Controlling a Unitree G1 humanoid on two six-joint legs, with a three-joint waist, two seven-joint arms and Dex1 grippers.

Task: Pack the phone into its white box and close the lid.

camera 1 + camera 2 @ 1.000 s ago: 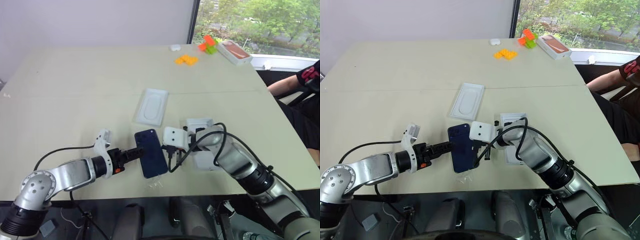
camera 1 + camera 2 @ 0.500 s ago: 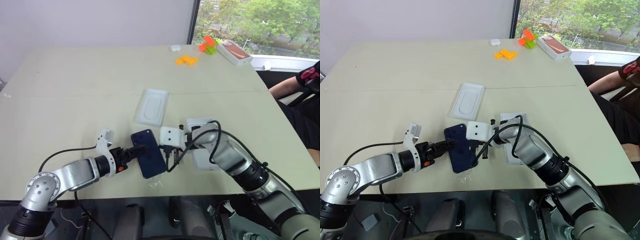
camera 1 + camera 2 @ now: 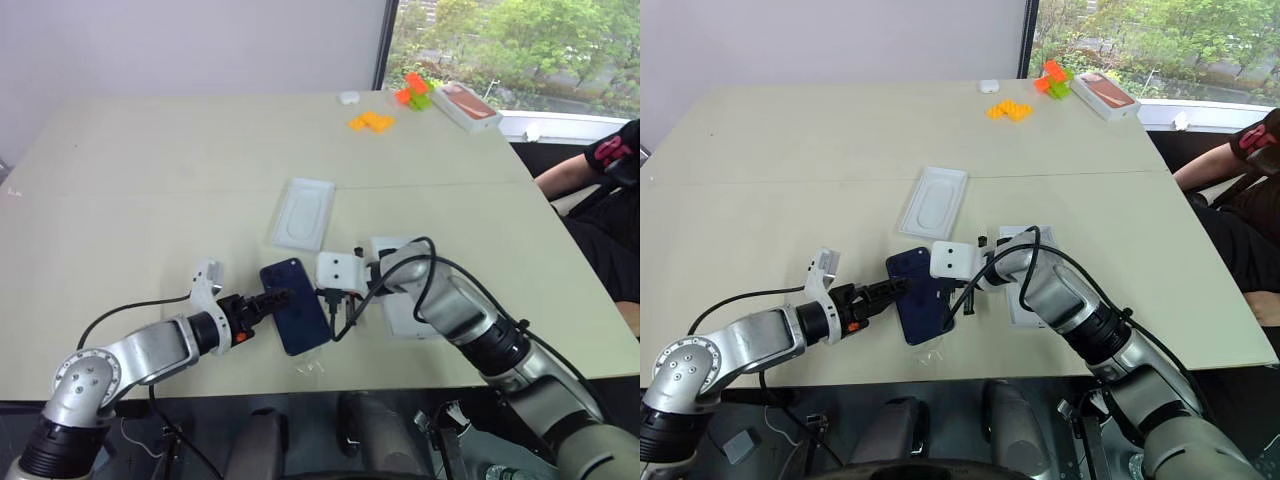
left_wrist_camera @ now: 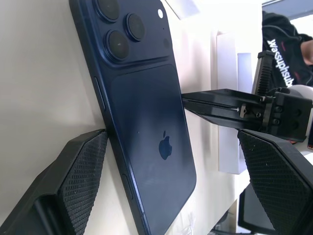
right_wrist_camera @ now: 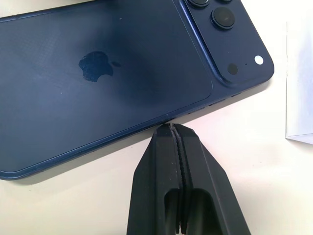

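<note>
The dark navy phone (image 3: 297, 306) lies back up on the table, its camera bump at the far end. My left gripper (image 3: 277, 298) is at the phone's left long edge. It is open, with one finger (image 4: 83, 166) close against that edge. My right gripper (image 5: 171, 129) is shut, its tips touching the phone's right long edge and holding nothing. White box parts (image 3: 408, 318) lie just right of the phone, largely hidden under my right arm. I cannot tell there which is the white box and which the lid.
A thin white insert (image 3: 303, 213) lies beyond the phone. An orange-topped box (image 3: 468, 104), orange pieces (image 3: 372, 121) and bright blocks (image 3: 414, 90) sit at the far right. A person's arm (image 3: 585, 172) is past the right edge. A clear scrap (image 3: 312, 368) lies near the front edge.
The phone's far end has swung slightly left, with my shut right gripper against its right edge. My left gripper stays at the left edge, still open.
</note>
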